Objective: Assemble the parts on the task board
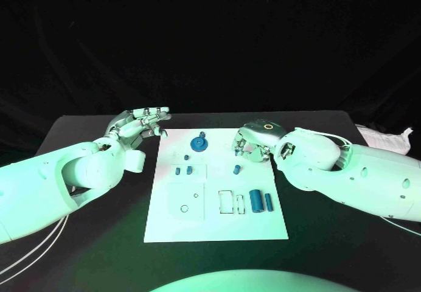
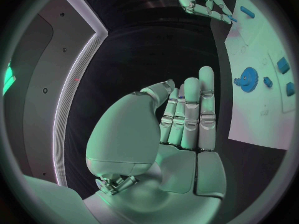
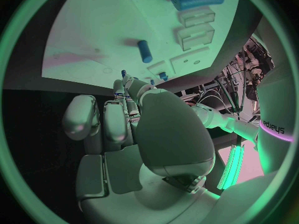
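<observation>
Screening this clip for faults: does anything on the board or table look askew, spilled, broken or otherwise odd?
Nothing stands out. The white task board lies flat on the black table; the blue toothed gear and the large blue cylinder rest on it, with nothing spilled. The left hand hovers beside the board; the right hand is over its far edge.

Matt white task board (image 1: 176, 213), smooth blue plastic-looking gear (image 1: 200, 143), on matt black table (image 1: 87, 243).

task board (image 1: 176, 228) near half partly bare, gear (image 1: 200, 144) upright
</observation>
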Robot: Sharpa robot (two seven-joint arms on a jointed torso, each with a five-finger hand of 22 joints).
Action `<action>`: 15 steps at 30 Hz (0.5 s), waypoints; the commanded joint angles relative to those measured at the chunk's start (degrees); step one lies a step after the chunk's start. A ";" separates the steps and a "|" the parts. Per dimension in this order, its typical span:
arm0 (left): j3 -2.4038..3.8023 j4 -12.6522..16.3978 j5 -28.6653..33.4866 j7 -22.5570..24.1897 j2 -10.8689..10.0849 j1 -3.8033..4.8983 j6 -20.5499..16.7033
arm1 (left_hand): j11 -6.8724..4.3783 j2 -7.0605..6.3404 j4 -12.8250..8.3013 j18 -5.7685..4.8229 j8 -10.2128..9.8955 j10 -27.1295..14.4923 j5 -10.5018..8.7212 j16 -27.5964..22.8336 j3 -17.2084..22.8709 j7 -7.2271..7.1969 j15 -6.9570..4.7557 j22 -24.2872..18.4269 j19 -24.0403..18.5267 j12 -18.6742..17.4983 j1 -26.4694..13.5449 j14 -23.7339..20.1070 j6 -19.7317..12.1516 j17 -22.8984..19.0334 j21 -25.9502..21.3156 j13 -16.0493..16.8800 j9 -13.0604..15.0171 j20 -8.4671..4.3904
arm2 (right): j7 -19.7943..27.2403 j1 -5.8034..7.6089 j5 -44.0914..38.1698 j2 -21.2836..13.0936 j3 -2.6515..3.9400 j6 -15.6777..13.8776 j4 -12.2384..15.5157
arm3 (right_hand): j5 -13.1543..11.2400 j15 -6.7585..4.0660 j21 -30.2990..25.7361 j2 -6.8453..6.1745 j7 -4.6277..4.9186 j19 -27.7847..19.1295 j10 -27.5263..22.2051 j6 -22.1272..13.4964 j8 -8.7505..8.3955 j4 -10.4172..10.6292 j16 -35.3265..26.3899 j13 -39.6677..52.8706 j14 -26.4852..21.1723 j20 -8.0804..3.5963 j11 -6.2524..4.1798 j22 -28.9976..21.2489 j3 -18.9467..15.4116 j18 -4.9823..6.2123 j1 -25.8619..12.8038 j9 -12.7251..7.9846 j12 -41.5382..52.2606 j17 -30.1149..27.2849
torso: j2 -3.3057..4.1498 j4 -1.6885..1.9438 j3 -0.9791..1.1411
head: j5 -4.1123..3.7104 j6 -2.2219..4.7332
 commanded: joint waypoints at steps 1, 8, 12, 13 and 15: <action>0.04 -0.06 -0.37 0.10 0.22 0.02 1.02 | 0.04 -0.06 -0.40 1.10 0.26 -0.48 0.38 -0.16 0.14 0.13 -0.14 -0.02 -0.31 0.16 0.37 -0.47 -0.41 -0.16 -0.35 -0.09 -0.07 -0.04 | 1.06 -0.23 1.49 0.92 0.02 -2.49 2.21 | 0.58 0.35 0.38 0.19 0.28 0.35 0.35 0.30 -0.09 -0.18 0.24 0.00 3.00 0.10 0.12 0.08 0.39 0.33 -0.52 0.00 0.13 0.08 | -0.07 0.12 -0.05 | 1.09 -0.26; 0.03 -0.26 -0.41 0.07 0.52 0.02 1.08 | 0.04 -0.03 -0.50 1.11 0.28 -0.53 0.40 -0.16 0.24 0.14 -0.14 -0.01 -0.34 0.20 0.45 -0.50 -0.45 -0.23 -0.35 -0.10 -0.07 -0.04 | 1.97 -1.09 2.26 3.46 0.00 -2.33 4.05 | 0.81 0.39 0.40 0.24 0.41 0.36 0.35 0.26 -0.18 -0.37 0.30 -0.11 2.98 0.12 0.23 0.11 0.62 0.33 -0.58 0.02 0.08 0.09 | -0.08 0.05 -0.09 | 3.12 -0.64; 0.03 -0.30 -0.42 0.10 0.65 0.02 0.95 | 0.11 -0.16 -0.59 1.09 0.28 -0.70 0.37 -0.14 0.24 0.21 -0.09 0.01 -0.39 0.27 0.35 -0.56 -0.63 -0.35 -0.34 -0.12 -0.09 -0.02 | 2.72 -2.14 3.28 4.87 -0.06 -1.83 4.11 | 0.87 0.41 0.37 0.25 0.48 0.34 0.34 0.23 -0.22 -0.43 0.31 -0.15 2.97 0.12 0.28 0.04 0.68 0.34 -0.63 0.02 0.07 0.09 | -0.04 0.15 -0.18 | 4.37 -1.01; 0.03 -0.32 -0.42 0.10 0.69 0.02 0.96 | 0.12 -0.19 -0.61 1.09 0.26 -0.74 0.37 -0.14 0.24 0.23 -0.09 0.01 -0.40 0.28 0.34 -0.56 -0.69 -0.38 -0.34 -0.13 -0.10 -0.02 | 2.93 -2.39 3.62 5.21 -0.08 -1.67 4.10 | 0.91 0.43 0.37 0.26 0.52 0.33 0.34 0.21 -0.25 -0.47 0.29 -0.18 2.95 0.13 0.32 0.04 0.73 0.34 -0.66 0.02 0.06 0.05 | -0.03 0.18 -0.17 | 4.71 -1.09; 0.03 -0.33 -0.42 0.08 0.74 0.02 0.97 | 0.12 -0.19 -0.61 1.09 0.26 -0.74 0.37 -0.14 0.24 0.23 -0.09 0.01 -0.40 0.28 0.34 -0.56 -0.69 -0.38 -0.34 -0.13 -0.10 -0.02 | 3.24 -2.91 4.04 5.82 -0.14 -1.46 4.03 | 0.95 0.45 0.35 0.28 0.56 0.32 0.33 0.18 -0.27 -0.50 0.31 -0.20 2.95 0.15 0.36 0.01 0.77 0.34 -0.69 0.02 0.05 0.06 | 0.03 0.25 -0.11 | 5.17 -1.26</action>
